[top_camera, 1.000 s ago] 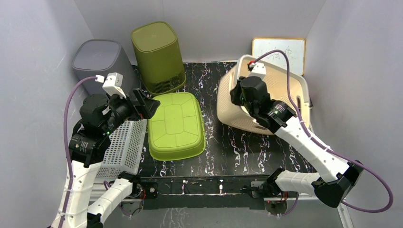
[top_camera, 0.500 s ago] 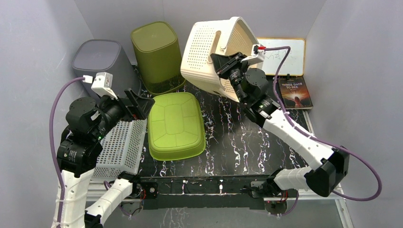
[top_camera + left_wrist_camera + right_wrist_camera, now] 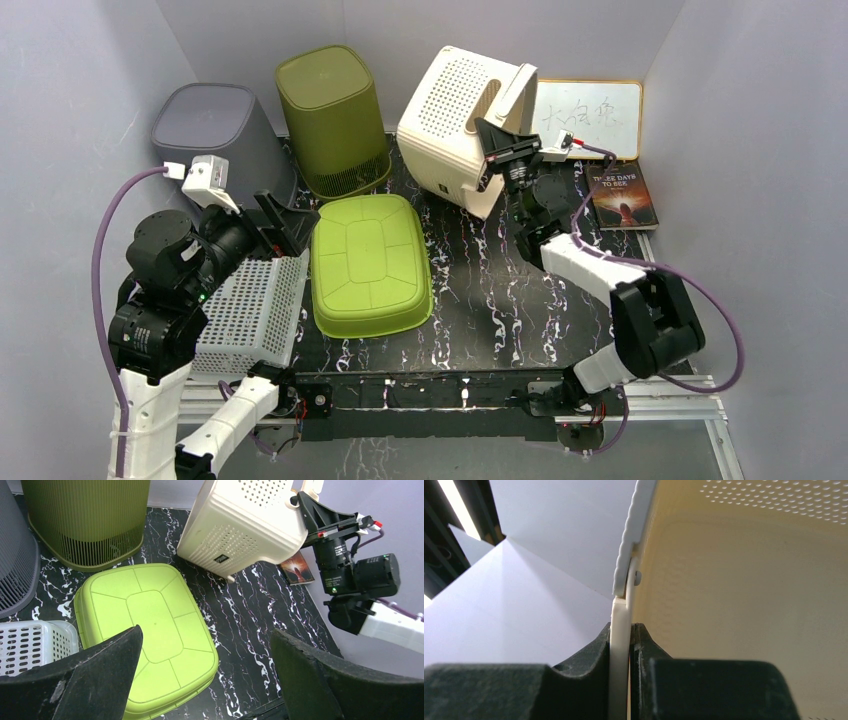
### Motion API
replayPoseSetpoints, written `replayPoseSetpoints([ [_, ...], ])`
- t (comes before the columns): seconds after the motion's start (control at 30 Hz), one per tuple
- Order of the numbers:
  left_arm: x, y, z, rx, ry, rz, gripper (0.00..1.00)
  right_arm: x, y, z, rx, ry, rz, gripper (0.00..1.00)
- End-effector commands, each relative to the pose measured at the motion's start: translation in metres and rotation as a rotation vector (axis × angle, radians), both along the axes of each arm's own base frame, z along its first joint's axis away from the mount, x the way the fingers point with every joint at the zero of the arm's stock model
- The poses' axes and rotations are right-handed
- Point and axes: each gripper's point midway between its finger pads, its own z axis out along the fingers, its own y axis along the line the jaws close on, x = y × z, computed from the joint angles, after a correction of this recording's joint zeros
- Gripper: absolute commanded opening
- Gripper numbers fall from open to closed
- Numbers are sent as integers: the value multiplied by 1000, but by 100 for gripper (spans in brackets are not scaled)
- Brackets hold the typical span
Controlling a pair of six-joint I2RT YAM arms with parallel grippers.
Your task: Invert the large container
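Jaws of right gripper [image 3: 624, 630] pinch the rim of the large cream container [image 3: 455, 115], which is tipped on its side, perforated base facing up-left, at the middle of the worktop's [image 3: 480, 290] far edge, just beside olive bin [image 3: 333, 120]. Left gripper [image 3: 290, 215] jaws wide, holding nothing, above white mesh basket [image 3: 250, 315] at left edge. Lime tub [image 3: 370, 262] base-up mid-worktop. Grey bin [image 3: 215, 135] far-left corner; book [image 3: 622, 195] far-right corner.

Plain grey walls [image 3: 90, 70] — black marbled tabletop [image 3: 480, 300]
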Motion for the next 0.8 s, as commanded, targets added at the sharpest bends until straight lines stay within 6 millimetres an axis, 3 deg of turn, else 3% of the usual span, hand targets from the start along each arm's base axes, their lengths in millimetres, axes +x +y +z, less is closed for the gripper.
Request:
replayPoseSetpoints([
  [0.0, -5, 1, 8, 6, -23, -4, 98, -65, -34, 105, 273, -481, 151, 0],
  [0.37, 2, -1, 2, 12, -4, -9, 98, -57, -34, 76, 442, -530, 393, 0],
  [0.77, 10, -5, -15, 26, 26, -19, 98, -64, -60, -44, 290, -215, 261, 2],
])
